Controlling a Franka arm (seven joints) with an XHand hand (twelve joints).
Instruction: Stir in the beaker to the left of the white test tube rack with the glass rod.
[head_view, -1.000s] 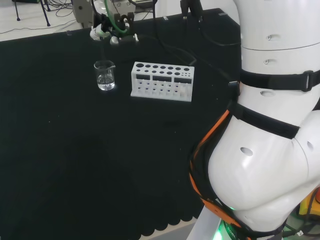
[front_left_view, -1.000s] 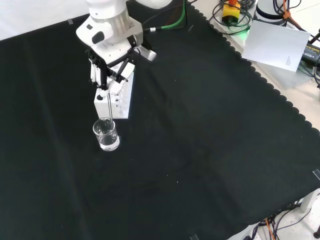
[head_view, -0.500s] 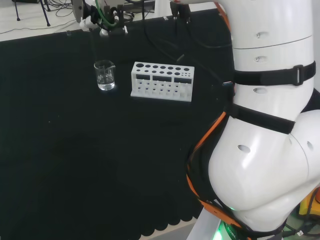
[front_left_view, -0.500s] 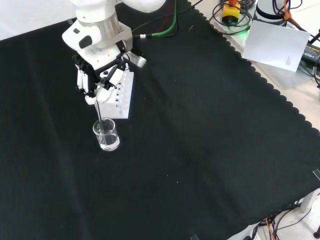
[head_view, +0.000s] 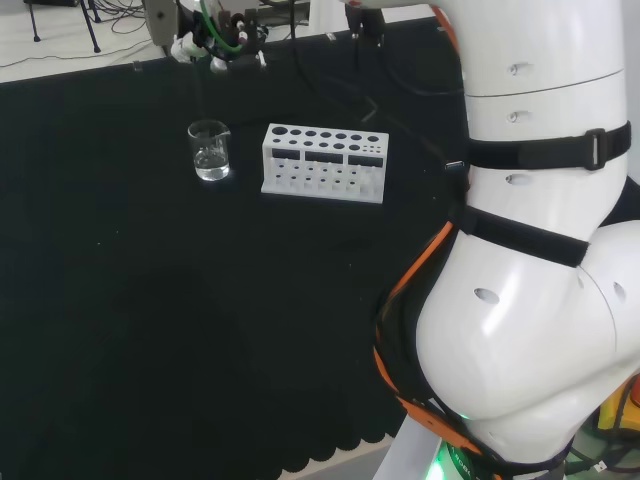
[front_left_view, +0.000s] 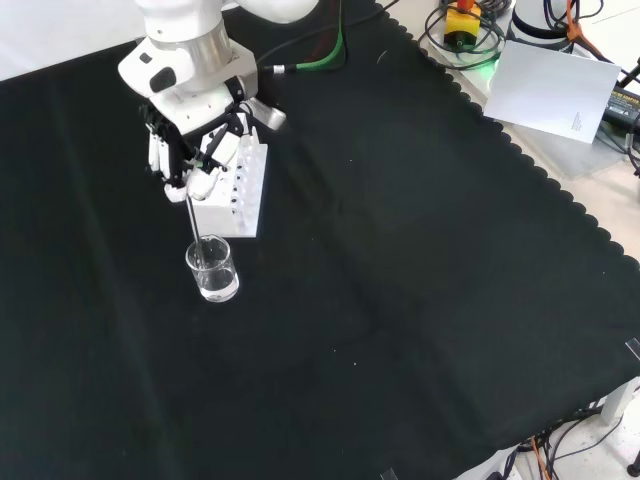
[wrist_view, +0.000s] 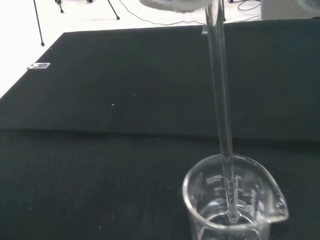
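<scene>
Hand (front_left_view: 190, 150) pinches the upper end of the glass rod (front_left_view: 196, 228), fingers curled around it; in the front view it hangs over the near end of the white test tube rack (front_left_view: 238, 192), above and just beyond the beaker (front_left_view: 212, 269).

Rod runs from the fingers down into the beaker. Wrist view: lower tip of the rod (wrist_view: 220, 110) sits inside the beaker (wrist_view: 234, 201), close to the bottom, where a little clear liquid seems to lie. Whether the tip touches the glass floor cannot be told.

Long axis of the rod: near upright, slightly tilted; upper end leans away from the beaker toward the hand, lower end points down into the vessel. In the wrist view the rod stands inside the rim, apart from the pouring lip.

Head view: beaker (head_view: 209, 150) stands just left of the rack (head_view: 324, 162), a narrow strip of black cloth (head_view: 200, 320) between them, not touching. Hand (head_view: 220, 35) is beyond the beaker, near the cloth's far edge.

Room: on every side of the beaker away from the rack the cloth is bare and wide. The arm's white links (head_view: 540, 250) stand well right of the rack in the head view, apart from the glassware.
</scene>
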